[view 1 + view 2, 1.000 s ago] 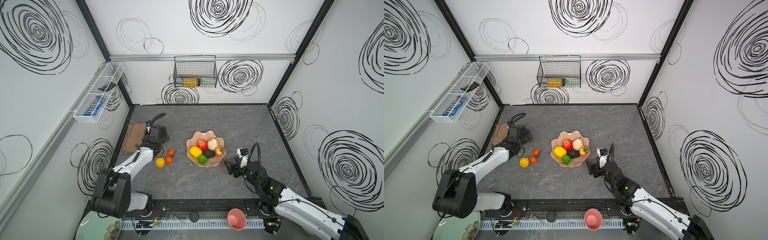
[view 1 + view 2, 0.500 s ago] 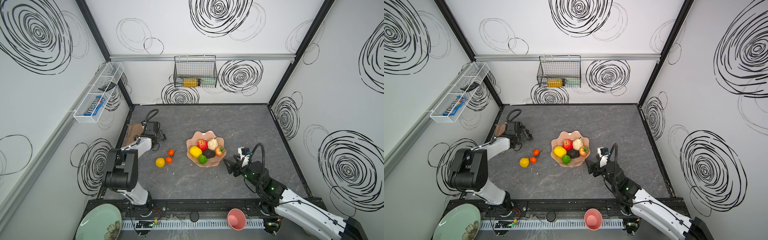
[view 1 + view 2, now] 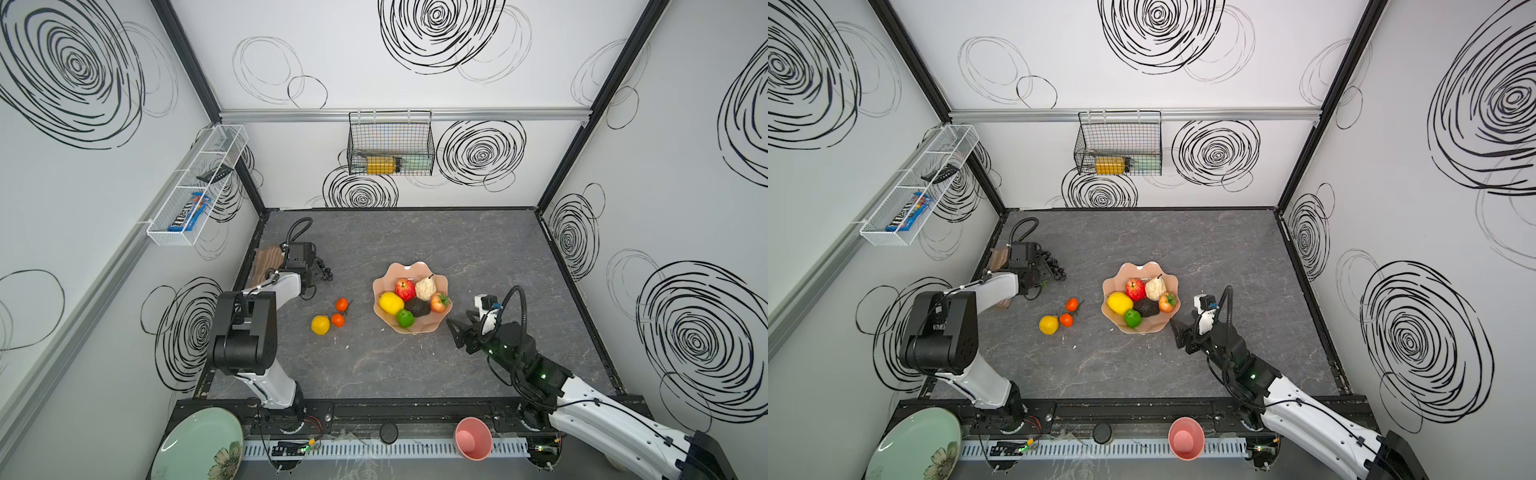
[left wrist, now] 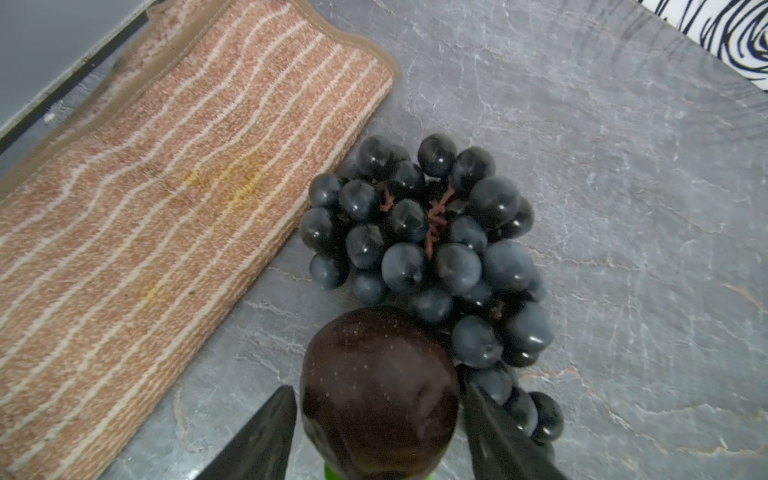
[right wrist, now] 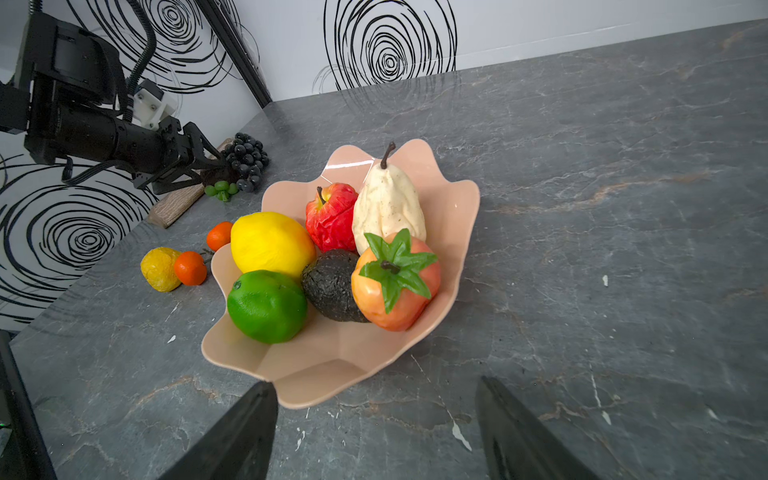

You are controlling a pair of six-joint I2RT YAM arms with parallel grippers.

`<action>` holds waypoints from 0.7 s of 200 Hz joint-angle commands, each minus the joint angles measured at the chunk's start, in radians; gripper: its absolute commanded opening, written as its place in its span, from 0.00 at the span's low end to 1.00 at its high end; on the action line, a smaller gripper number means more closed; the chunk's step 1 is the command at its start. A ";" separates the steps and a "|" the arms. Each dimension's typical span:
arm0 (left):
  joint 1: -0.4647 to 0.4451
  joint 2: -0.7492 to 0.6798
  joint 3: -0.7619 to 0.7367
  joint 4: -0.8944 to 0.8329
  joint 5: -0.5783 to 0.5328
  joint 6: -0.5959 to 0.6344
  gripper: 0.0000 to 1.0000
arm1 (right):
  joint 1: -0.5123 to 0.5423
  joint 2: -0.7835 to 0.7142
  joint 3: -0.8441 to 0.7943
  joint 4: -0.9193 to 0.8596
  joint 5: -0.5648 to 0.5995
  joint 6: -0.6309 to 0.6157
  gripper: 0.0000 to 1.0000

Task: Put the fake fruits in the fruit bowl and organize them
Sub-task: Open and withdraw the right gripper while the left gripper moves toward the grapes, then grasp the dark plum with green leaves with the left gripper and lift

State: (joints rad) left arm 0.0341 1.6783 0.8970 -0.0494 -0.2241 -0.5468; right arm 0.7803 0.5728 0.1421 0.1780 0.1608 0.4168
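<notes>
Fruit bowl [image 5: 332, 361] — glossy peach, scalloped, left claw [image 4: 376, 386] closing on dark plum [image 4: 374, 357], right claw [image 5: 374, 384] open

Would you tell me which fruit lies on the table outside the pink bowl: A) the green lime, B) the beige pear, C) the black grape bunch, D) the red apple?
C: the black grape bunch lies on the table beside the striped cloth; the red apple, green lime and beige pear sit in the bowl.
</notes>
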 commanded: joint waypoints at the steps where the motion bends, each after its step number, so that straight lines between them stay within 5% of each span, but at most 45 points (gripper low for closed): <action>1: 0.014 0.010 0.012 0.038 0.001 -0.010 0.69 | -0.002 0.001 -0.003 0.038 -0.002 -0.010 0.79; 61: 0.022 0.048 0.028 0.037 0.035 -0.010 0.73 | -0.002 0.004 -0.003 0.039 -0.001 -0.010 0.79; 140: 0.015 -0.005 -0.013 0.063 0.033 -0.028 0.61 | -0.001 0.013 -0.002 0.043 0.000 -0.010 0.79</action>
State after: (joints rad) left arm 0.0467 1.7184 0.8978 -0.0277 -0.1932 -0.5529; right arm 0.7803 0.5827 0.1421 0.1928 0.1608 0.4168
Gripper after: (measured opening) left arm 0.625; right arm 0.793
